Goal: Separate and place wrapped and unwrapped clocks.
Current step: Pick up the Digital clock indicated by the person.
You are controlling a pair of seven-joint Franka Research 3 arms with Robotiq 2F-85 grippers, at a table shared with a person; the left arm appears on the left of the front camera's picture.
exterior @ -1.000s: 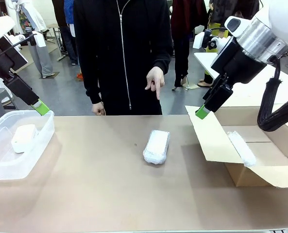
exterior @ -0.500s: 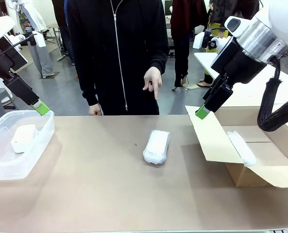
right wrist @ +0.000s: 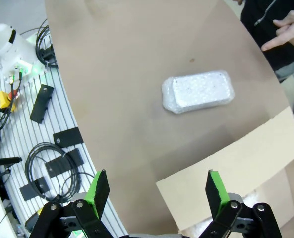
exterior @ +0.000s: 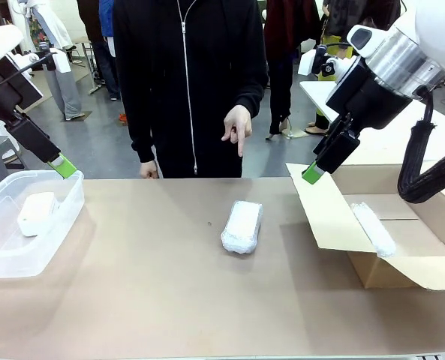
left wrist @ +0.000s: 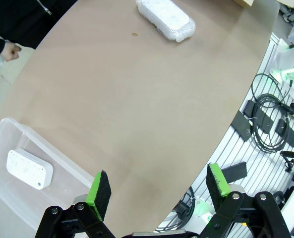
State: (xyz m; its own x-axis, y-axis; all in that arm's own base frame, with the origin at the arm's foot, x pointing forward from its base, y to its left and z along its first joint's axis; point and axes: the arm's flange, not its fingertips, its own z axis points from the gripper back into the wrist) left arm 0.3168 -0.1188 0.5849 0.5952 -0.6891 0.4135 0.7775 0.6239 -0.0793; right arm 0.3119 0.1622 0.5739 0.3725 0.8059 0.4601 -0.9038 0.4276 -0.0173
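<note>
One bubble-wrapped clock [exterior: 242, 226] lies in the middle of the brown table, also visible in the left wrist view [left wrist: 165, 19] and the right wrist view [right wrist: 198, 92]. A second wrapped clock [exterior: 372, 227] rests in the cardboard box [exterior: 402, 262] at the right. The bare white clock [exterior: 37, 213] [left wrist: 29, 168] sits in the clear plastic bin [exterior: 27, 259] at the left. My left gripper [exterior: 62, 166] [left wrist: 158, 184] hangs open above the bin's far edge. My right gripper [exterior: 311, 174] [right wrist: 157, 186] is open and empty above the box's raised flap.
A person in a black zip jacket stands at the far side, one hand [exterior: 238, 126] pointing a finger down toward the middle wrapped clock, the other fist [exterior: 151, 171] at the table edge. The box flap [exterior: 323, 214] sticks out over the table.
The person swayed a little left and back; the pointing hand stays about where it was. Both arms and all clocks have not moved.
</note>
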